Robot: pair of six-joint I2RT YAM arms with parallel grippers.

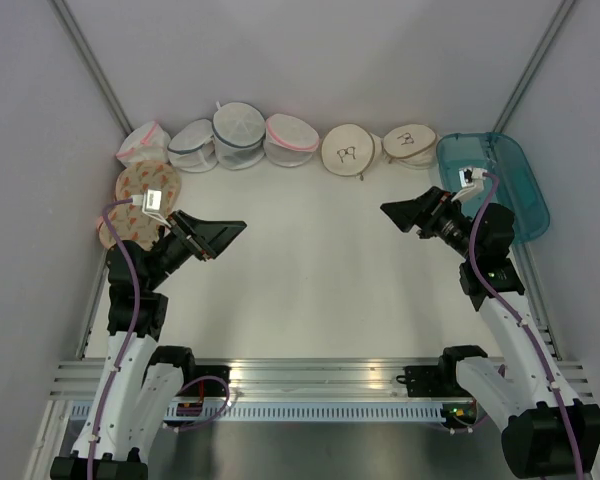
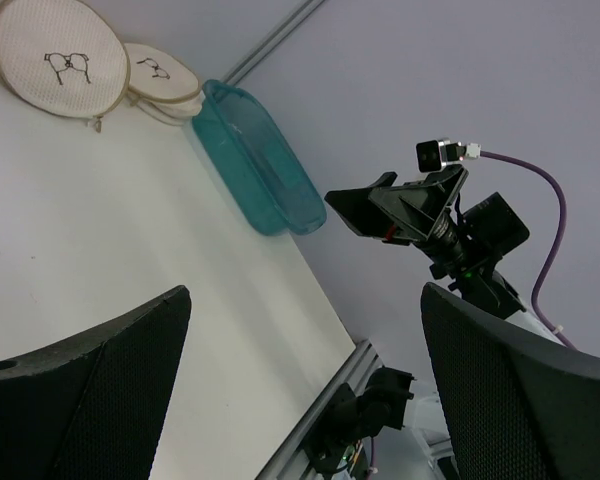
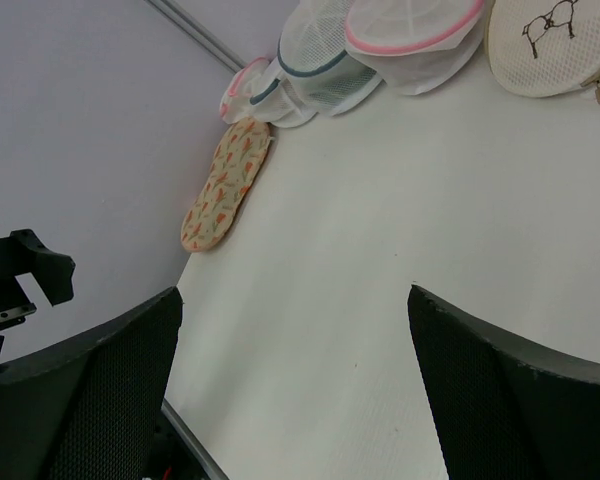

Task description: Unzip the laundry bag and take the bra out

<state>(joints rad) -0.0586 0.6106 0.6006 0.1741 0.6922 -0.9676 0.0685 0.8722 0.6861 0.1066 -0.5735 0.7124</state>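
Two round cream-beige laundry bags with a black bra outline stand zipped shut at the back of the table: one (image 1: 348, 150) and a second (image 1: 410, 143) to its right. Both show in the left wrist view (image 2: 60, 55) (image 2: 160, 72); one shows in the right wrist view (image 3: 555, 40). No bra is visible. My left gripper (image 1: 225, 235) is open and empty above the table's left side, well short of the bags. My right gripper (image 1: 400, 215) is open and empty at the right. Each wrist view shows its own jaws wide apart (image 2: 305, 300) (image 3: 295, 300).
White mesh bags with pink trim (image 1: 292, 132) (image 1: 143, 143) and grey trim (image 1: 240, 135) line the back left. A flat orange-patterned bag (image 1: 145, 185) leans at the left wall. A teal plastic bin (image 1: 495, 180) sits at the back right.
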